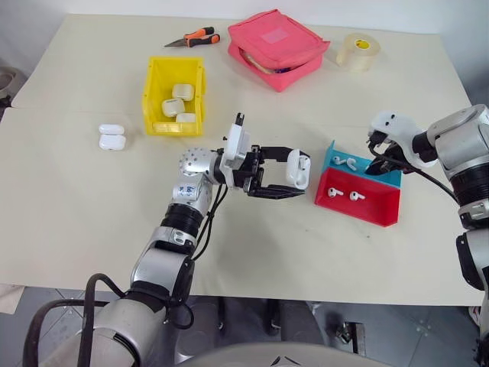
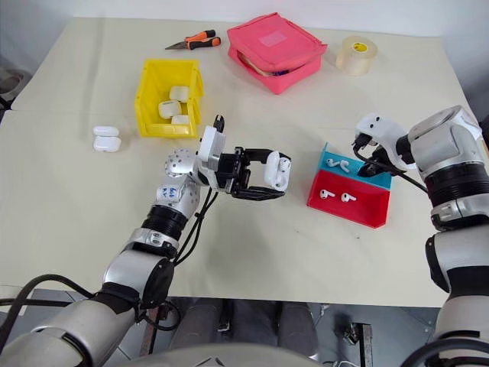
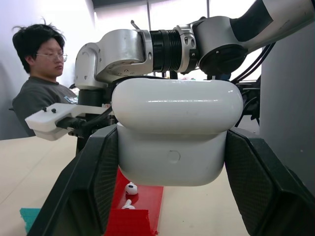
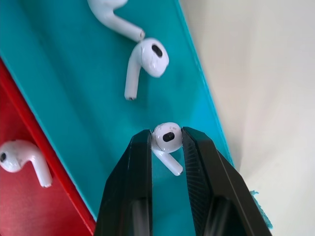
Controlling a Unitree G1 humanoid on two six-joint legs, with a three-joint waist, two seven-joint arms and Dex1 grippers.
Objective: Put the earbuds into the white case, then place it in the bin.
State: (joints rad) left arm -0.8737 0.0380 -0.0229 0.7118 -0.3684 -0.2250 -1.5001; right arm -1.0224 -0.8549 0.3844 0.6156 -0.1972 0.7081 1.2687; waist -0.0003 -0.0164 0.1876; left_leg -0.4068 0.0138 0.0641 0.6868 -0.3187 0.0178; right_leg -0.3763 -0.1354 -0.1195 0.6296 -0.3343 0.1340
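Note:
My left gripper (image 1: 284,177) is held above the middle of the table, shut on the white case (image 1: 299,169). In the left wrist view the case (image 3: 174,132) sits squeezed between both black fingers (image 3: 93,182). To its right stand a teal tray (image 1: 386,180) and a red tray (image 1: 367,210). My right gripper (image 4: 166,141) is down in the teal tray, shut on one earbud (image 4: 167,136) by its head. Two more earbuds (image 4: 142,61) lie loose on the teal floor, and two (image 1: 335,193) lie in the red tray. The yellow bin (image 1: 152,99) stands at the back left.
Several white cases lie in the bin, and one more (image 1: 111,137) lies on the table to its left. A pink pouch (image 1: 276,44), a tape roll (image 1: 357,52) and orange-handled pliers (image 1: 195,37) lie at the far edge. A person (image 3: 42,83) sits to the right of the table.

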